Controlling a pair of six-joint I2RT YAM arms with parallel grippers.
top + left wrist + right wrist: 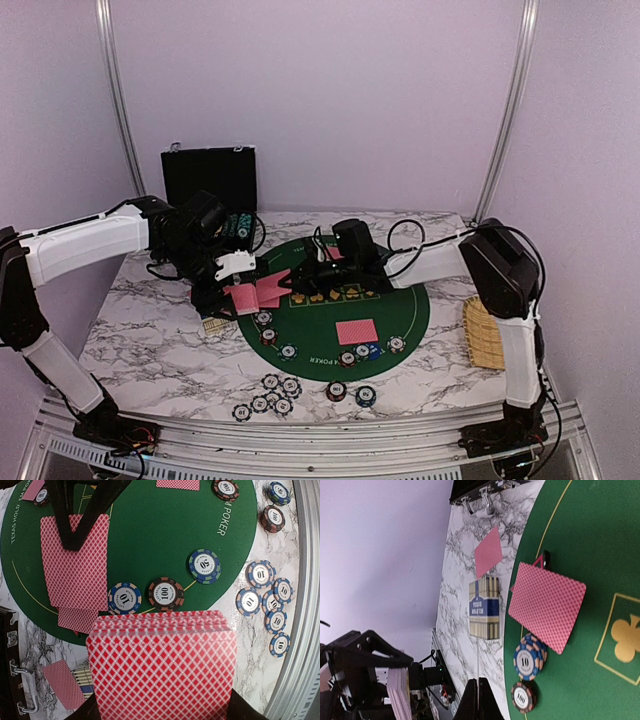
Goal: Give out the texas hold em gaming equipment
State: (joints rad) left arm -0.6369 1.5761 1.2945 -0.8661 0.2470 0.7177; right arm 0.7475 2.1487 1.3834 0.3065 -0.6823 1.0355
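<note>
Left gripper (236, 283): clamped across a thick deck of red-backed playing cards (160, 675). It holds them flat, backs up, over the mat's left rim, which I judge to be a dealer's stock kept within the other arm's reach.
Right gripper (75, 542): fingertips drawn together, apparently nipping a single red-backed card (75, 575) above another lying on the felt. Its own camera shows only a thin pale edge, so the hold is likely rather than certain.
Dealt cards: a face-down red-backed hand (356, 331) lies at the near seat. A stray red-backed card (488, 552) sits on the marble beside a striped blue-and-cream card box (484, 607).
Chips on felt: a blue-white ten chip (124, 598), a brown hundred chip (165, 593) and a teal fifty chip (204, 565) sit in a row along the rim, probably one seat's stake.
Chips off felt: a cluster of blue-white ten chips (265, 605) waits on the marble, undistributed.
Surface: a white grey-veined marble surface (150, 330) carries a round green felt poker mat (400, 310).
Room: lilac walls and aluminium frame posts (117, 100). A black hinged case (209, 175) stands at the back and a woven yellow tray (485, 335) sits at the right edge.
</note>
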